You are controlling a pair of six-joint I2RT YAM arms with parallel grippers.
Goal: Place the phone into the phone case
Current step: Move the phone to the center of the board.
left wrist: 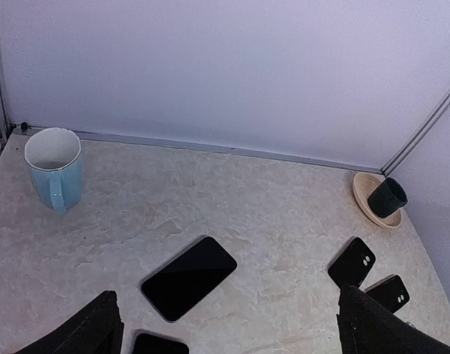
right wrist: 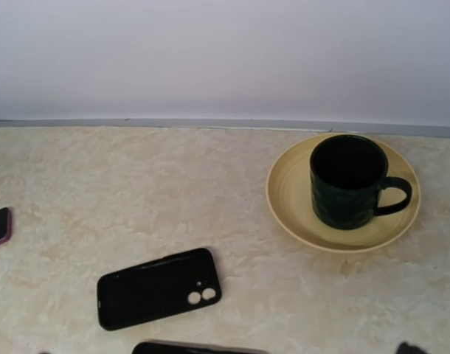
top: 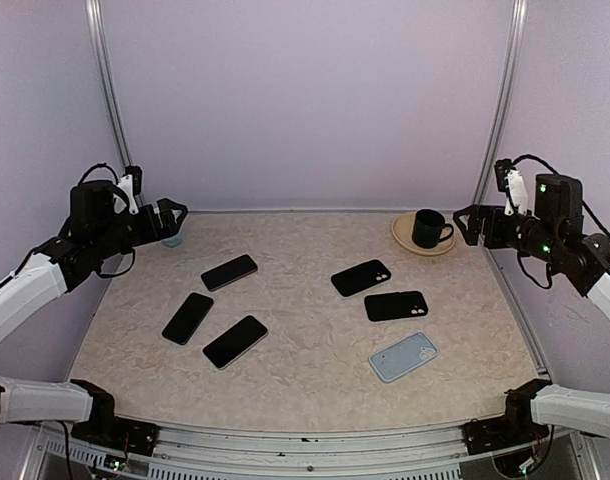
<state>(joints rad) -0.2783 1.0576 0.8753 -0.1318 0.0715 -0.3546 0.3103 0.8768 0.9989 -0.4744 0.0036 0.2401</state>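
First, settle on one phone

The left gripper point(top: 175, 222) and right gripper point(top: 465, 226) hang wide open, empty. The nearest phone point(top: 235, 342) lies left of centre, the blue case point(top: 403, 357) well apart rightward. The black slabs point(top: 396, 306) are mostly phones. Come down flat and pinch the long edges.

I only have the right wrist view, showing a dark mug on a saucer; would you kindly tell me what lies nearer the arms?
Observer: A light blue case lies near the front edge, right of centre.
Operator: Thank you. Where are the phones?
Observer: Three phones lie screen-up left of centre.
Operator: Are the grippers free?
Observer: Yes, the left gripper and right gripper are both open, holding nothing.
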